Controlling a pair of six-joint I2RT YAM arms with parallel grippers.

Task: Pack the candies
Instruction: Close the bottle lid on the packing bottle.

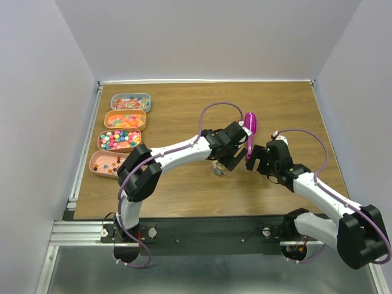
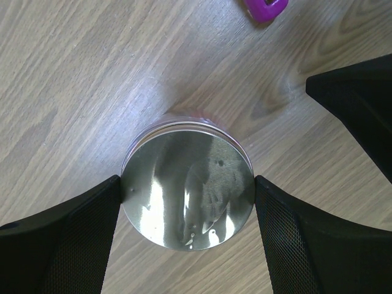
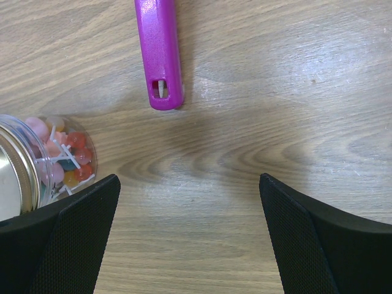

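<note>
**Fig.** Closing stage of the candy packing, as I read it from the remote station.

**(a)** The left gripper (image 2: 187, 184) comes down from above over the metal lid (image 2: 184, 214) of the glass jar (image 3: 58, 131). Its two fingers flank the rim and appear to touch it on both sides. I take it as clamped on the lid, though the contact lines are dark and I cannot vouch for firm pressure. The wide stance simply follows the lid's breadth, and a grip across the rim from above is what seating or turning a lid calls for.

**(b)** The jar stands on the worktop (image 1: 275, 104) between the two arms, where either can reach it.

**(c)** Most of the candies (image 1: 119, 139) lie sorted by kind in four shallow trays (image 1: 92, 165) lined along the left edge, well apart from the jar. A share is already packed: pink, red and orange pieces with thin white sticks show through the jar wall in the right wrist view.

**(d)** The right gripper (image 3: 188, 184) hovers over bare wood just beside the jar, fingers spread wide and holding nothing.

**(e)** The magenta scoop (image 1: 251, 125) lies on the worktop beyond the right gripper, its handle end towards it. With the lid on, I judge it set aside because scooping is over.

**Judgement.** The task looks near its end, and the next move is tightening or letting go of the lid. A twist could spin the jar, since nothing braces it.
</note>
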